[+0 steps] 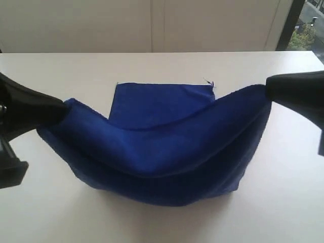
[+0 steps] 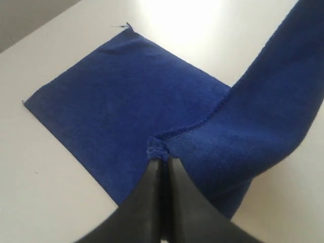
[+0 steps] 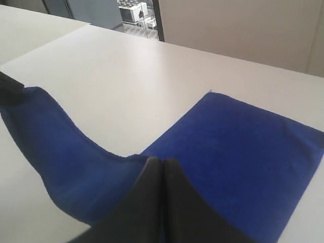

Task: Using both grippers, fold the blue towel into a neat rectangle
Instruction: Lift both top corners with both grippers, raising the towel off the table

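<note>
White matte table (image 1: 152, 223) spans the frame left to right, near to far. Far side: beige panelled wall (image 1: 76, 25), vertical seam (image 1: 151, 25) near centre. Far right: dark window frame (image 1: 289, 23), greenery (image 1: 305, 36) outside it. Left wrist view shows a glare patch on the tabletop.

No readable text anywhere, honestly. No labels, brands, numbers or signs show up in any of the three views.

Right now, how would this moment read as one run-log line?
phase: mid-fold | left gripper: shut on blue towel corner, held up | right gripper: shut on opposite corner, held up | far half: flat on table
</note>
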You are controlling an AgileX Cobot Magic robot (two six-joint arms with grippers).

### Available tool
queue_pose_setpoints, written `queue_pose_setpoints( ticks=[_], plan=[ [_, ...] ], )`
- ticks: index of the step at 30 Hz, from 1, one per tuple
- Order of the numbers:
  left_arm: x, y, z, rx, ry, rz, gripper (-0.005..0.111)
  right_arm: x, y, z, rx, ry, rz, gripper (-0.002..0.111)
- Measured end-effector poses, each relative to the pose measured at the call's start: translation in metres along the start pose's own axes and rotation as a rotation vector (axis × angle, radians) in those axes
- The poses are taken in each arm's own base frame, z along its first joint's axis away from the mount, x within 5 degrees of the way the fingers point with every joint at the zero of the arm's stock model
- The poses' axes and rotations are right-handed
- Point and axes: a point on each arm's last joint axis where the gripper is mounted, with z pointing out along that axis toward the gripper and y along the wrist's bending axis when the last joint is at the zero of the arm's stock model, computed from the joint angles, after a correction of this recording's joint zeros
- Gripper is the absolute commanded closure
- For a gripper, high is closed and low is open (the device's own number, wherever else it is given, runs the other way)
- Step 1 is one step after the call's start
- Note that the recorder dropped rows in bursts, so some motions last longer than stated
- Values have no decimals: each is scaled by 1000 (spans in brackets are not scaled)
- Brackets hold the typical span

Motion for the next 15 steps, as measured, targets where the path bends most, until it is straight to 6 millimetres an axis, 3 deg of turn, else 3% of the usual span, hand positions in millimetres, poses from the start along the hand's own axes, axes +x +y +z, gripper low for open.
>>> queue_pose_setpoints(
  ticks=[15],
  plan=[
    [22, -1, 42, -19, -74, 10, 107, 21, -35, 34, 164, 36, 91, 108]
  ],
)
